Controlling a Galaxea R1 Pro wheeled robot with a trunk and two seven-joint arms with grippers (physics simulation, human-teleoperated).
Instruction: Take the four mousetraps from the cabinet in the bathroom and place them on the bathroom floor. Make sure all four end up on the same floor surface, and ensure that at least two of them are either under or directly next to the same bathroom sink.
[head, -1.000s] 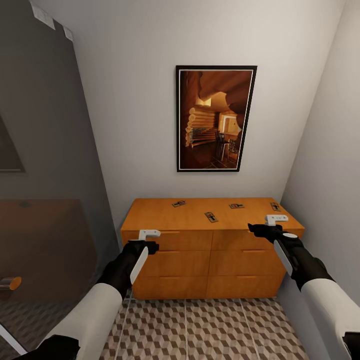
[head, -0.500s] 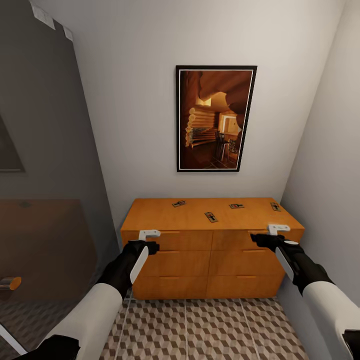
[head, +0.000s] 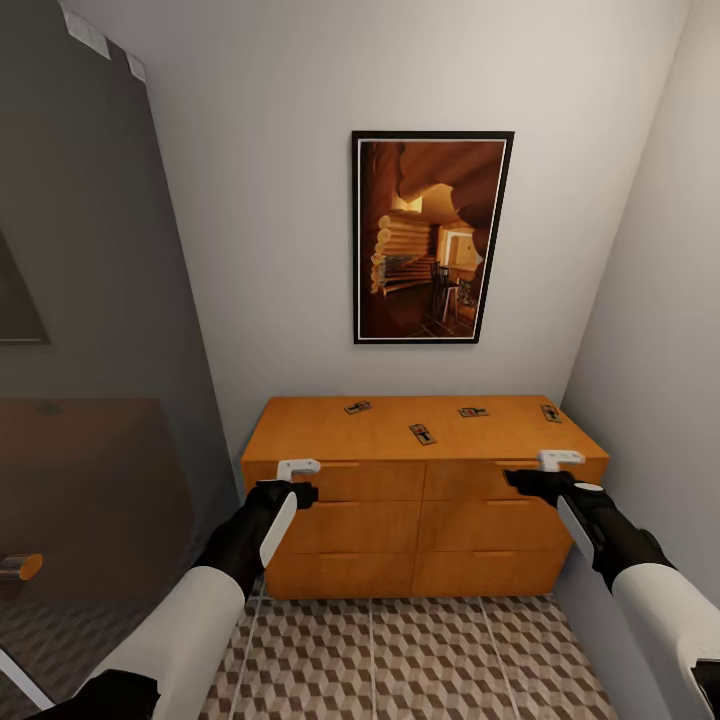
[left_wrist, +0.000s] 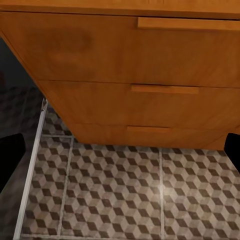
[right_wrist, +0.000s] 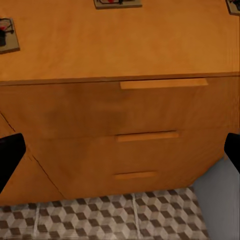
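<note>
Four mousetraps lie on top of the orange-brown cabinet (head: 330, 430): one at the back left (head: 357, 407), one in the middle (head: 422, 434), one behind it (head: 473, 411), one at the far right (head: 550, 413). The right wrist view shows three of these mousetraps (right_wrist: 117, 3) (right_wrist: 6, 33) (right_wrist: 233, 5) on the cabinet top (right_wrist: 125, 45). My left gripper (head: 297, 484) (left_wrist: 120, 155) hangs open before the left drawers. My right gripper (head: 532, 478) (right_wrist: 120, 152) hangs open before the top right drawer, just below the top's edge. The cube-patterned bathroom floor (head: 400, 650) (left_wrist: 125, 195) lies below.
A dark glass panel (head: 90, 300) closes off the left side, with an orange handle (head: 20, 567) low down. The right wall (head: 650, 350) stands close to my right arm. A framed picture (head: 430, 237) hangs above the cabinet. Drawer bar handles (right_wrist: 163, 83) face me.
My right gripper has sunk a little and drifted right, from the level of the cabinet's top edge to in front of the top drawer. The left arm has not moved.
</note>
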